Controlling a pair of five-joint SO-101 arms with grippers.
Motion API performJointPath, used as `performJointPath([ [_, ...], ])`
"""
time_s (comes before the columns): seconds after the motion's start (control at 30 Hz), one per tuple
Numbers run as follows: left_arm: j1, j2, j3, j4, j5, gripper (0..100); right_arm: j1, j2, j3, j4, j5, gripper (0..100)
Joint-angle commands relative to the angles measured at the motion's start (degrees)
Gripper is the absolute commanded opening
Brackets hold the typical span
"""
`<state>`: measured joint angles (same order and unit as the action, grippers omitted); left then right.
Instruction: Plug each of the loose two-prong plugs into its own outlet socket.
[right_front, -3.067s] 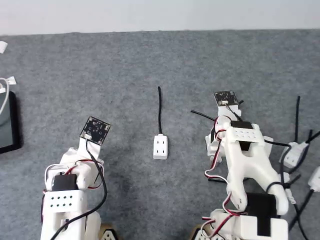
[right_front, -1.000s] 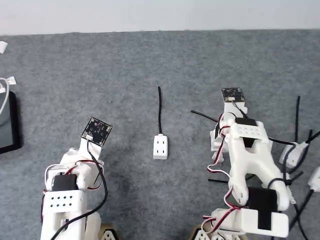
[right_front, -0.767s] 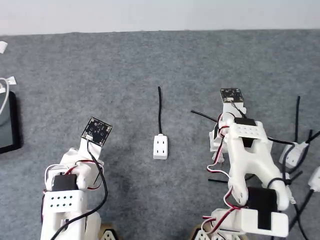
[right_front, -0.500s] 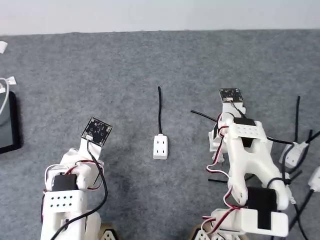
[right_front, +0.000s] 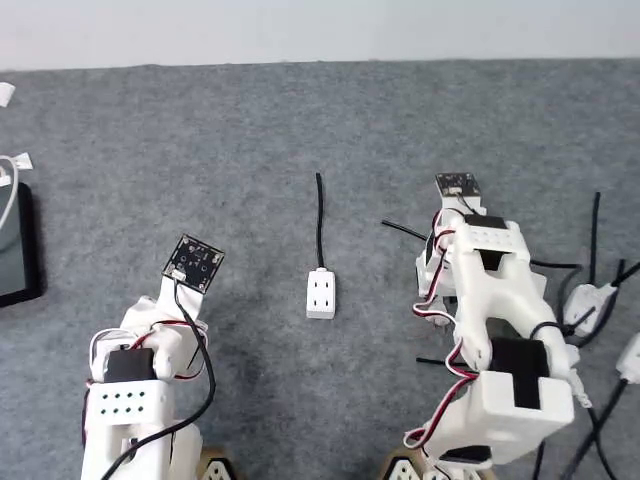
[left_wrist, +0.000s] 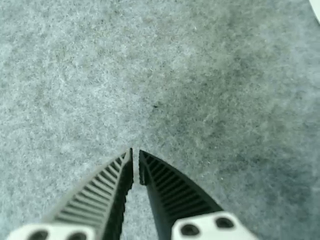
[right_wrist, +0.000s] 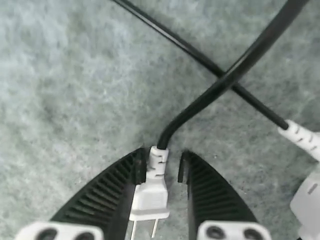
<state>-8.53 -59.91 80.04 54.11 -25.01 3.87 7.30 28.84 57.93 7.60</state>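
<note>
A: Biggest first: the grey mat (right_front: 250, 120) is carrying two arms, the left arm (right_front: 130, 390) and the right arm (right_front: 495, 310). Any lettering?
B: Each arm is wearing a small wrist board (right_front: 190, 262), and its print is too small to read. A black device (right_front: 15, 245) is lying at the mat's far left edge.
A: Sockets?
B: One white outlet block (right_front: 320, 293) is sitting between the arms, apart from both, its black lead (right_front: 320, 220) running away from them. Two more white cord ends (right_front: 590, 298) are lying at the right edge; plug or socket, I cannot tell.
A: And the plug?
B: One white two-prong plug (right_wrist: 150, 192) is lying between the jaws of the right gripper (right_wrist: 162, 155). Those jaws are standing apart around it, one finger (right_wrist: 115, 190) touching its side, the other showing a gap. Two black cords (right_wrist: 200, 55) are crossing just beyond.
A: The left gripper (left_wrist: 135, 152)?
B: Hanging over the mat, jaws pinched nearly together on nothing.
A: What's changing?
B: The right arm's board is sitting slightly left of where it was a second ago, and its rear link is looming larger. The left arm and outlet block are staying put.
</note>
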Motion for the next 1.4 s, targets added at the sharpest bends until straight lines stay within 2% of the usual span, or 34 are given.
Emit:
performJointPath([
  [0.0, -0.3, -0.7, -1.1, 0.4, -0.5, 2, -0.8, 0.1, -3.1, 0.4, -0.2, 2.7],
  [0.27, -0.3, -0.3, -1.4, 0.4, -0.2, 2, 0.2, -0.8, -2.8, 0.9, -0.3, 0.9],
  [0.47, 0.1, -0.1, -1.5, 0.3, -0.1, 2, -1.2, -16.7, 2.1, 3.3, -0.4, 0.9],
  [0.67, 0.2, 3.0, -3.0, 0.4, 1.8, 2, -12.7, -42.2, 10.2, 3.3, 0.0, 0.8],
  [0.83, 0.2, 21.6, -12.0, 0.0, 1.2, 2, -23.8, -55.6, 12.2, 3.3, 1.7, 0.8],
  [0.93, -0.2, 32.3, -18.9, 1.7, -3.4, 1, -29.7, -57.6, 12.2, 2.8, 1.8, 0.8],
  [1.03, 0.4, 37.0, -22.7, 4.9, -5.6, 1, -35.0, -57.6, 12.7, 0.9, 1.8, 0.8],
  [1.37, 3.7, 34.2, -20.4, 5.1, -8.0, 1, -47.4, -57.6, 21.6, -9.0, 1.8, 0.8],
])
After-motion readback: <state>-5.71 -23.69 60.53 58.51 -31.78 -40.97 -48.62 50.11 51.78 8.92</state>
